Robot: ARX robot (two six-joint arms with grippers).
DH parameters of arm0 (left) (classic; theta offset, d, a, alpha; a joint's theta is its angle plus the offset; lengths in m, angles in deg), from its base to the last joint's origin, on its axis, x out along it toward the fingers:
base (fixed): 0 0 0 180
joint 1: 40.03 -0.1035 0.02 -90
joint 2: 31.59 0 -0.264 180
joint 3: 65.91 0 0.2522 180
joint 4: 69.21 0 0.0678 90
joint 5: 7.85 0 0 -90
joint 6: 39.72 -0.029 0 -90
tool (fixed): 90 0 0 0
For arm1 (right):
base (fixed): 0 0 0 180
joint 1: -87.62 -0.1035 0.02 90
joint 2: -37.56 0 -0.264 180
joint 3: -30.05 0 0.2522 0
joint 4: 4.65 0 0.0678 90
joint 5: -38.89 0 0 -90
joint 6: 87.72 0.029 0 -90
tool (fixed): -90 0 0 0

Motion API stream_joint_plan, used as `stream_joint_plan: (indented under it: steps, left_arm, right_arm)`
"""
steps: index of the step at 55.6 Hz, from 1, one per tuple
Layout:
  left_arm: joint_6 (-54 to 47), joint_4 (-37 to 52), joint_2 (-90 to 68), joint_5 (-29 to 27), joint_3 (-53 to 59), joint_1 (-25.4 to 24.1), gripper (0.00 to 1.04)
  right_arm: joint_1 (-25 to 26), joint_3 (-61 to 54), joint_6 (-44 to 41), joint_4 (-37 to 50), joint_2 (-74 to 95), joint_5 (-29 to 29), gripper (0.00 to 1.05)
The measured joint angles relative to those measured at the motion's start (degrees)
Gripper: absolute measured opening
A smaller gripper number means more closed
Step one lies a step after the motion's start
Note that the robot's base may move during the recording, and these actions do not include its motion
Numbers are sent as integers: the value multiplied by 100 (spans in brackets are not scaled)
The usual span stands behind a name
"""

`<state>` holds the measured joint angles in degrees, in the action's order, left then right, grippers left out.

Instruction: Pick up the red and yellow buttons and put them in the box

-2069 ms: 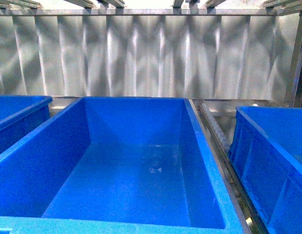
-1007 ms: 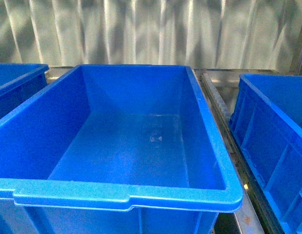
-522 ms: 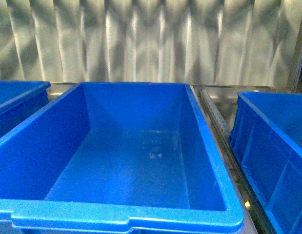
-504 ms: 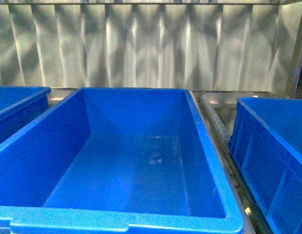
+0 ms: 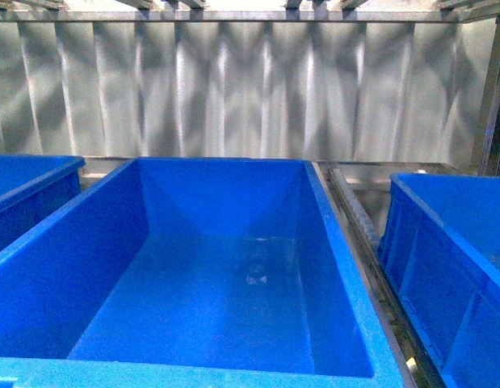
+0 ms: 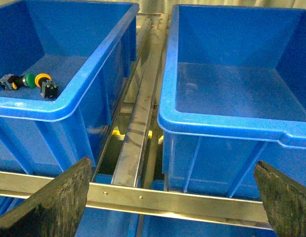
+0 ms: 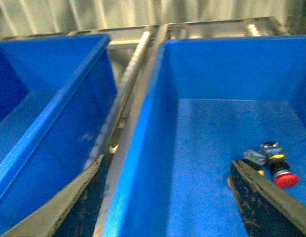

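Observation:
A yellow button (image 6: pixel 42 78) lies in the left bin (image 6: pixel 49 108) beside a green-capped one (image 6: pixel 29 80), among small black switch bodies. A red button (image 7: pixel 285 180) rests on the floor of the right bin (image 7: pixel 153 148), next to other small switch parts (image 7: pixel 271 150). The blue box (image 5: pixel 340 242) in the middle has nothing in it. My left gripper (image 6: pixel 170 202) hovers open above the metal rail between the left bin and the box (image 6: pixel 222 131). My right gripper (image 7: pixel 165 207) is open over the right bin's near wall, its fingers holding nothing. Neither arm shows in the front view.
Metal roller rails (image 6: pixel 138 123) run between the bins, with a cross bar (image 6: pixel 182 200) under the left gripper. A corrugated metal wall (image 5: pixel 250 89) closes the back. The left bin (image 5: pixel 31 182) and the right bin (image 5: pixel 443 267) flank the middle box.
The front view dipped down and has swung back up; the middle box's near rim has slid to the bottom edge. Nothing in the box has changed.

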<state>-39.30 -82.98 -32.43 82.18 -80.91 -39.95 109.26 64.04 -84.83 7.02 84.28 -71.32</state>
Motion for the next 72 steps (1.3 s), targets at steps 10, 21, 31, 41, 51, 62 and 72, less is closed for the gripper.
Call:
stream_joint_plan:
  steps: [10,21,31,41,51,62,72]
  left_arm:
    - [0,0,0,-4,0,0,97]
    - [0,0,0,-2,0,2,97]
    - [0,0,0,-2,0,0,97]
    - [0,0,0,-2,0,0,97]
    - [0,0,0,-2,0,0,97]
    - [0,0,0,-2,0,2,97]
    - [0,0,0,-2,0,0,97]
  right_arm:
    - [-654,-1207,-192,-730,-1794,573,42]
    - [-1152,-1445,-251,-909,-2439,1067,7]
    - [-1729,-1637,-269,-1156,-2861,1779,3]
    - [-2144,-1753,-271,-1333,-3169,2017,3]
    - [-2151,-1897,-273,-1394,-3438,2022,3]
    - [-2155,-1897,-271,-1731,-3840,2026,3]
    - [-2155,-1897,-271,-2514,-4642,2026,3]
